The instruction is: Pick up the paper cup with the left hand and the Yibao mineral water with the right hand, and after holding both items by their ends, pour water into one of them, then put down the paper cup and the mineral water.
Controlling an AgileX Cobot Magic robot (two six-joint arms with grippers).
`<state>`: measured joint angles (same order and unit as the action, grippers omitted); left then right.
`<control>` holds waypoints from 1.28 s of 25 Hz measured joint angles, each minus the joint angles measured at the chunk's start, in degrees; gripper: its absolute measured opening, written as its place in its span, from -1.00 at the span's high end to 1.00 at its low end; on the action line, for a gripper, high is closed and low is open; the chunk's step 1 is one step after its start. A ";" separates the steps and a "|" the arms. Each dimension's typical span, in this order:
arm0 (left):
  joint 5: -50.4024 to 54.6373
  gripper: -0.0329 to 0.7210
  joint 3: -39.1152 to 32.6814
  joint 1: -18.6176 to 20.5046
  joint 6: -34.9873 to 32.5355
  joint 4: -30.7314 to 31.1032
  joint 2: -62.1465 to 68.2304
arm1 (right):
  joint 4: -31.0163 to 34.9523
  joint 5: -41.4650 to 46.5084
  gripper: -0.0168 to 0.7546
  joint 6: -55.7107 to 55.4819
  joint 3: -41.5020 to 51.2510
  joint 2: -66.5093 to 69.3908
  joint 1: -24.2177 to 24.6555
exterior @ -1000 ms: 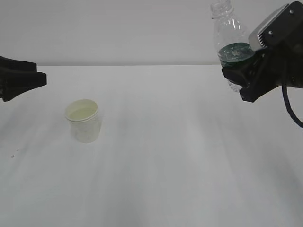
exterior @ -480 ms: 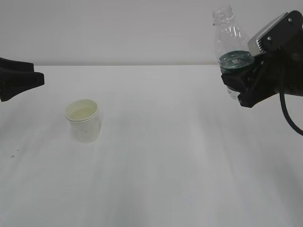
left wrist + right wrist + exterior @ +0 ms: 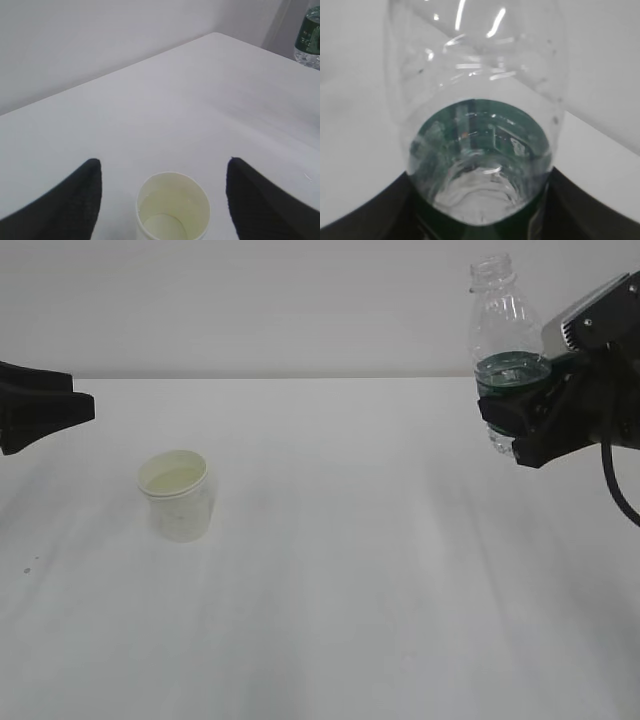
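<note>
White table [image 3: 350, 590]: left hand [image 3: 160, 200] open and empty, its wrist view alone showing the fingers [image 3: 65, 200] straddling the standing paper cup [image 3: 178, 495], while right hand [image 3: 520, 420] clamps the upright capless water bottle [image 3: 508, 330] held aloft at far right, water visible inside from its wrist.

A plain white table [image 3: 330, 620] fills the near and middle ground. Behind its far edge stands a bare, pale grey wall [image 3: 250, 300], evenly and softly lit.
</note>
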<state>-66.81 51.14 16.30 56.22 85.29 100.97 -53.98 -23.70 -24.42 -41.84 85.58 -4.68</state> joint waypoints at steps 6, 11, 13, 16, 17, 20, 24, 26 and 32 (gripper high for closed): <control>0.00 -0.55 0.00 0.00 0.00 0.00 0.00 | 2.28 -0.46 -0.17 0.13 1.81 0.48 0.04; 0.00 -0.55 0.00 0.00 0.00 0.00 0.00 | 4.10 -1.43 -0.17 0.13 2.04 2.22 0.04; 0.00 -0.54 0.00 0.00 0.00 0.00 0.00 | 4.74 -2.10 -0.17 0.13 2.26 2.75 0.04; 0.00 -0.54 0.00 0.00 0.00 0.00 0.00 | 5.68 -2.31 -0.17 0.13 3.13 3.64 0.04; 0.00 -0.54 0.00 0.00 0.00 0.10 0.00 | 6.13 -2.31 -0.17 0.13 3.26 4.05 0.04; 0.00 -0.53 0.00 0.00 0.00 0.04 0.00 | 7.20 -2.88 -0.17 0.13 3.39 4.93 0.04; 0.00 -0.53 0.00 0.00 0.00 0.04 0.00 | 7.79 -3.59 -0.17 0.13 3.39 5.76 0.04; 0.00 -0.53 0.00 0.00 0.00 0.04 0.00 | 8.47 -3.83 -0.17 0.13 3.63 6.26 0.04; 0.00 -0.53 0.00 0.00 0.00 0.13 0.00 | 10.51 -4.53 -0.12 0.13 3.63 8.83 0.04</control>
<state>-66.81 51.14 16.30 56.22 85.42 100.97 -43.47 -28.24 -24.29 -38.21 94.41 -4.64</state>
